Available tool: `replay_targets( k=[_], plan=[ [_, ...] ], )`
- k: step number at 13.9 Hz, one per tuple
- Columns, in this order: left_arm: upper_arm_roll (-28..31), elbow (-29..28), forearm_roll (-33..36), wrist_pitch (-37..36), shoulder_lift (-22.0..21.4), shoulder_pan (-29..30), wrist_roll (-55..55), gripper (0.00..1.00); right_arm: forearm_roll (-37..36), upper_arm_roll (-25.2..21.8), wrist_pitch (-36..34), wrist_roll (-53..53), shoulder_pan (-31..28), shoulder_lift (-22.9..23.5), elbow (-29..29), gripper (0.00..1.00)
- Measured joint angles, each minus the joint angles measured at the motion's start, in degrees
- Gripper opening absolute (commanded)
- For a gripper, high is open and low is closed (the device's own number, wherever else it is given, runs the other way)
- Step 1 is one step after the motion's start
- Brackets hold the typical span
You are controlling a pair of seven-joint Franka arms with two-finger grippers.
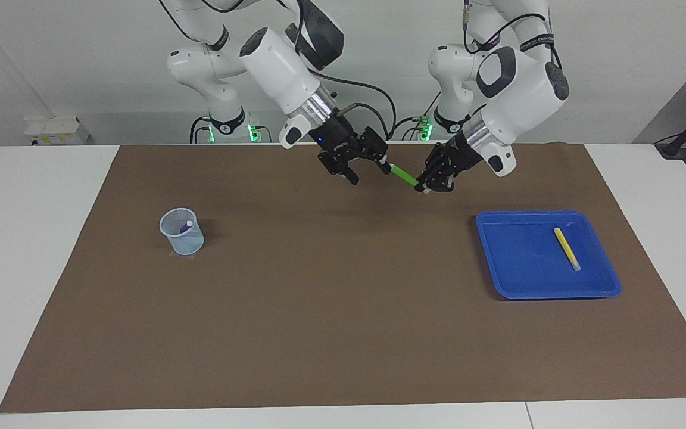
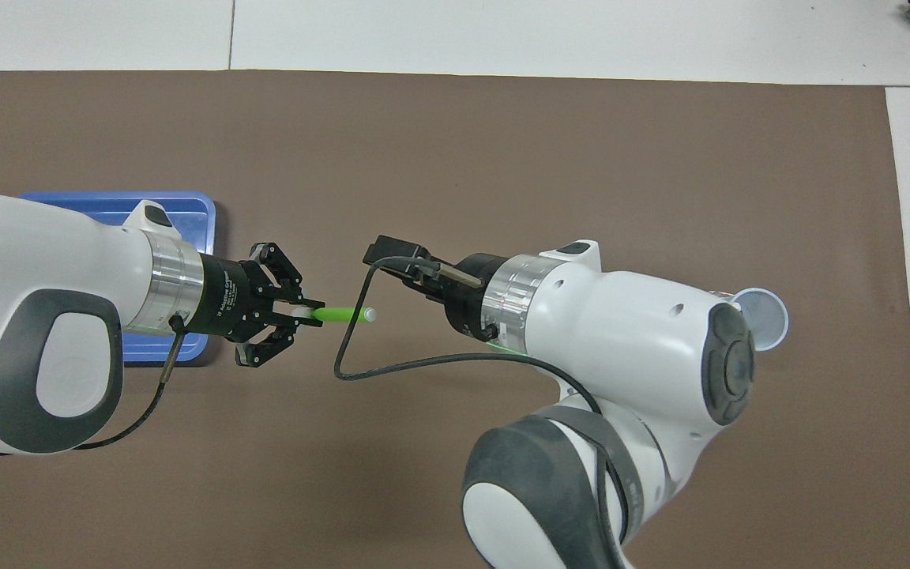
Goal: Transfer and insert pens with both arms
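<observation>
The green pen [image 1: 403, 174] is up in the air over the brown mat [image 1: 343, 310], at about 12 o'clock from the mat's middle in the facing view, clamped at one end in the left gripper [image 1: 425, 186], whose fingertips are closed on it. The pen slants from that gripper toward 10 o'clock in the facing view, and its pale end [image 2: 370, 314] stops short of the right gripper [image 1: 370, 168], which hangs over the mat with its fingers spread wide, not yet around that tip. The yellow pen [image 1: 567, 248] lies flat in the blue tray [image 1: 515, 280] toward the left arm's end of the table [image 1: 33, 238], well apart from both grippers. The purple pen [image 1: 186, 226] stands tilted inside the pale mesh cup [image 1: 181, 232] on the mat toward the right arm's end.
</observation>
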Motion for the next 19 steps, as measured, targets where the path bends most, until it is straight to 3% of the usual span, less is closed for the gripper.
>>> replay_targets(
  k=[4, 12, 19],
  plan=[
    [0.0, -1.1, -0.9, 1.5, -1.0, -0.7, -2.5, 0.0, 0.0, 0.0, 0.3, 0.6, 1.9, 0.3, 0.1, 0.83],
    [0.0, -1.4, -1.3, 1.6, -1.5, -0.7, -3.9, 0.0, 0.0, 0.0, 0.3, 0.6, 3.9, 1.1, -0.8, 0.45],
    [0.1, -1.4, -1.3, 1.7, -1.6, -0.7, -4.3, 0.0, 0.0, 0.0, 0.3, 0.6, 3.9, 1.1, -1.1, 0.45]
  ],
)
